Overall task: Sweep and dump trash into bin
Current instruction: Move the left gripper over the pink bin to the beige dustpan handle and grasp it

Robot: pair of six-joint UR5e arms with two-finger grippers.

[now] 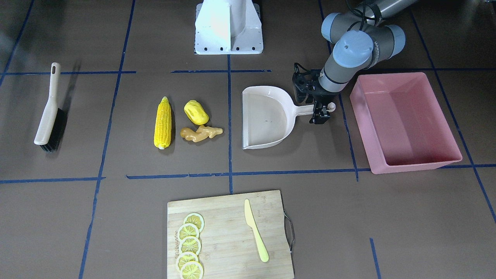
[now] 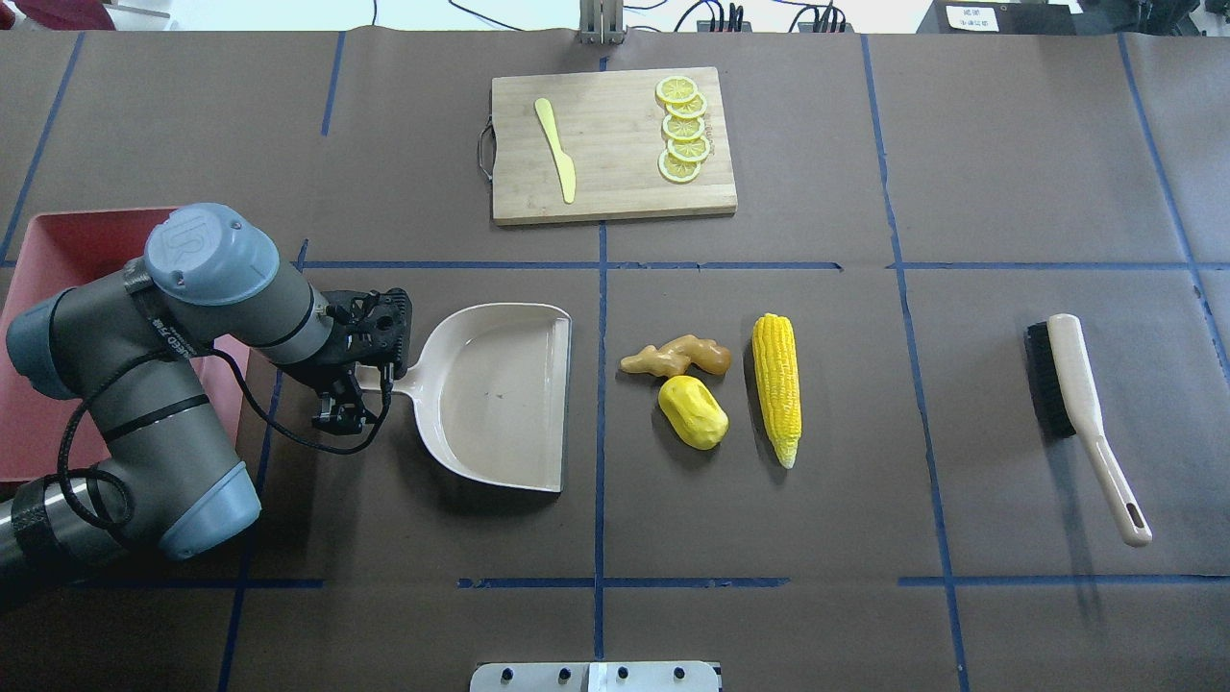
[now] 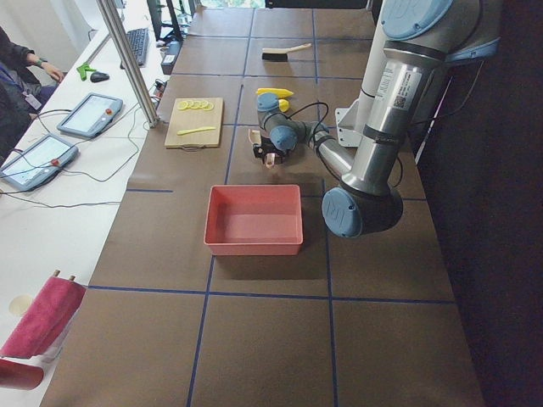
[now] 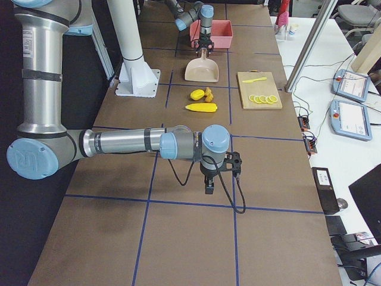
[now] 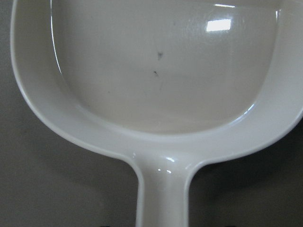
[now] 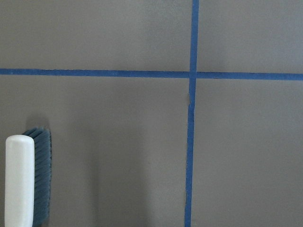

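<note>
The trash lies mid-table: a yellow corn cob (image 1: 162, 123), a lumpy yellow oval piece (image 1: 196, 112) and a tan ginger root (image 1: 200, 133). The beige dustpan (image 1: 267, 116) lies flat beside them, its mouth towards the trash. My left gripper (image 1: 321, 116) is at the end of the dustpan's handle (image 5: 161, 189), with its jaws apart either side of it. The pink bin (image 1: 416, 164) stands just beyond that arm. My right gripper (image 4: 209, 186) hangs over bare table near the brush (image 6: 21, 184); I cannot tell if it is open or shut.
A beige brush with black bristles (image 2: 1076, 394) lies at the table's right end. A wooden cutting board (image 2: 615, 183) at the far edge carries lemon slices (image 2: 682, 130) and a pale yellow knife (image 2: 557, 149). Blue tape lines cross the brown table.
</note>
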